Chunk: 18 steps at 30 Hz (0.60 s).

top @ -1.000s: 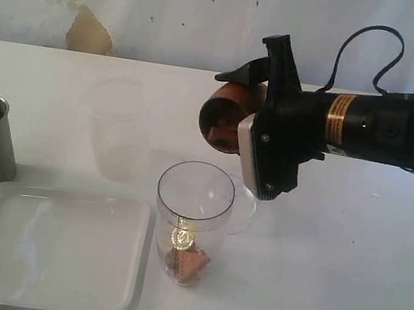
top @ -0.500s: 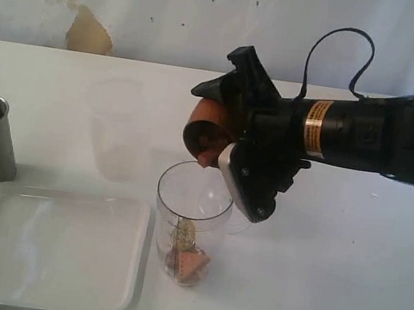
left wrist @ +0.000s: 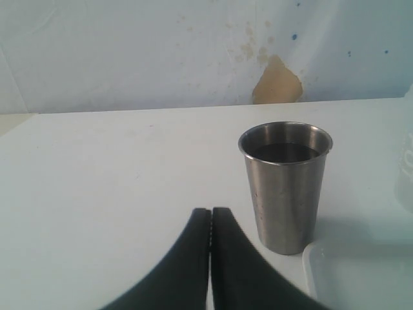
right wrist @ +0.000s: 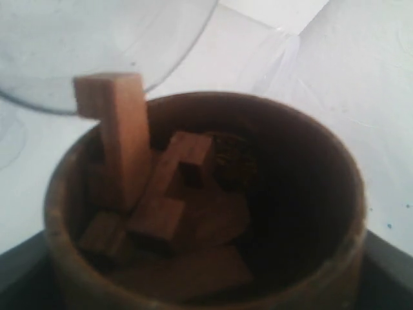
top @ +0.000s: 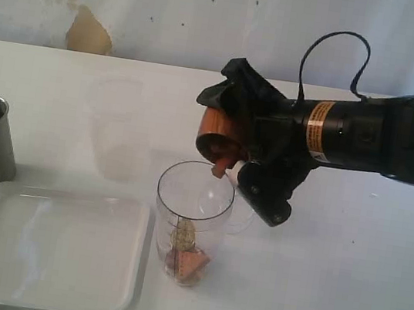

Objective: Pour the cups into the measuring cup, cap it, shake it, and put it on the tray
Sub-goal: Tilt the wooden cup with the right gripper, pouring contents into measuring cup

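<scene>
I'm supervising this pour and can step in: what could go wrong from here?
A long wooden block juts past the lip of the tilted wooden cup; it might strike the rim of the measuring cup or drop onto the table. Nothing steadies the measuring cup, and the right arm's lower finger hangs near its rim, so a nudge could tip it.
</scene>
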Each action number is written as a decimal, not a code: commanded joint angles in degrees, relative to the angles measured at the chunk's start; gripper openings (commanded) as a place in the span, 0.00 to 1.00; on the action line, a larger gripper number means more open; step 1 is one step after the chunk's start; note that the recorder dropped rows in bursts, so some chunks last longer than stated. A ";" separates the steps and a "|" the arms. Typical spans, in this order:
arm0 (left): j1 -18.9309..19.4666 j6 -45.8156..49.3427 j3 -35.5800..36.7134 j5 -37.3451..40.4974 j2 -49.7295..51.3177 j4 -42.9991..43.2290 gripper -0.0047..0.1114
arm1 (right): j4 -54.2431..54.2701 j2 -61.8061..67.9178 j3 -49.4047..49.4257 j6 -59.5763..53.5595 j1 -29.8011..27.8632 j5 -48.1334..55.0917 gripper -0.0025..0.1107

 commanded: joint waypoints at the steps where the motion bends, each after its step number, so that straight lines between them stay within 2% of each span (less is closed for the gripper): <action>1: -0.12 -0.13 0.25 -0.44 -0.28 -0.24 0.05 | 0.62 -1.02 -0.39 -2.60 0.00 1.02 0.02; 12: -0.12 -0.13 0.25 -0.44 -0.28 -0.24 0.05 | 0.75 -2.37 -0.50 -0.49 4.88 2.77 0.02; 18: -0.12 -0.13 0.25 -0.44 -0.28 -0.24 0.05 | 0.60 -2.37 -0.50 -6.52 6.72 8.07 0.02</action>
